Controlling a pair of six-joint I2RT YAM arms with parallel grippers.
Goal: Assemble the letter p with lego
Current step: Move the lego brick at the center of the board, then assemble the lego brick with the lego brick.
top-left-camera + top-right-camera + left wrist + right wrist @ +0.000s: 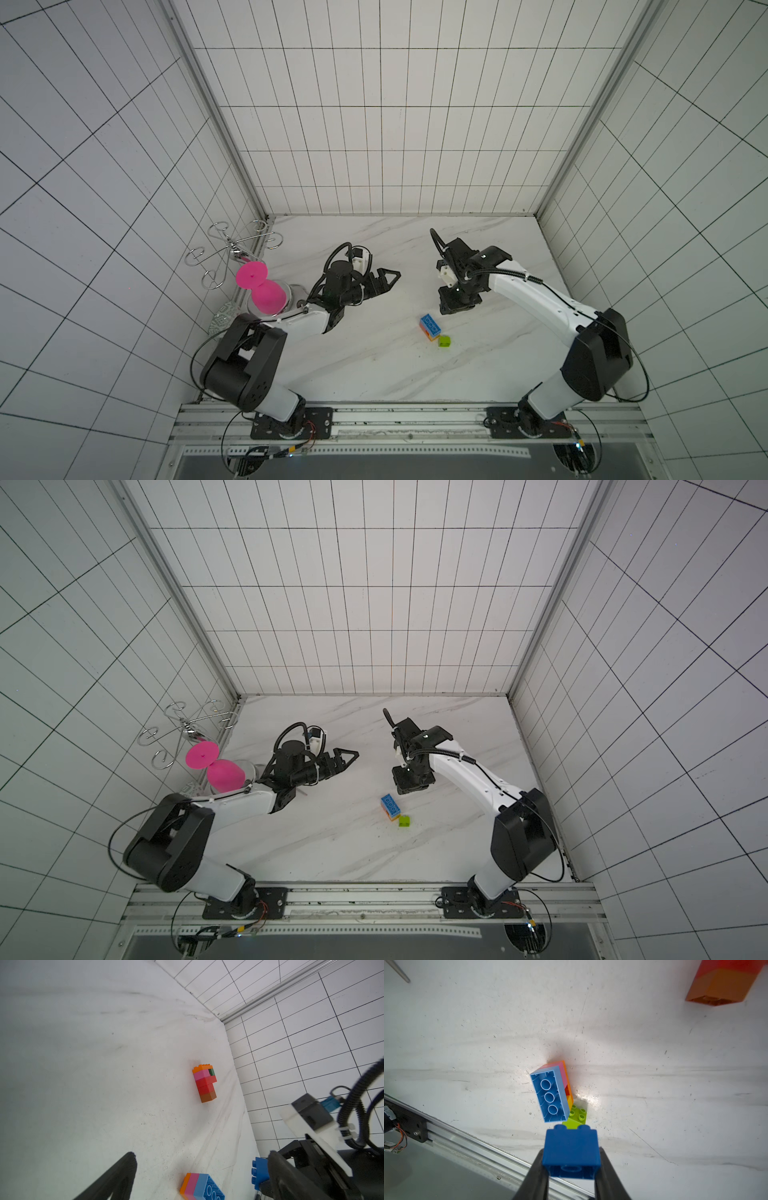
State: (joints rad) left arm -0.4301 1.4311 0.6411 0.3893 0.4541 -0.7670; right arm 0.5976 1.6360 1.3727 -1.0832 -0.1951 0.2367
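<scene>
Obs: right gripper (571, 1154) clamped on dark blue brick (571, 1147), one finger on each side; it sits right of centre in both top views. The left gripper (390, 277) has its jaws spread with nothing between them, left of centre. A short stack (430, 327), light blue underside up over pink and orange, lies on the table (353, 365) mid-frame, just below the right gripper. A lime brick (444, 341) sits just beside its lower-right corner; contact unclear. The second stack (204, 1083) (orange, pink, red, brown) rests apart from the others and shows in the wrist views only
</scene>
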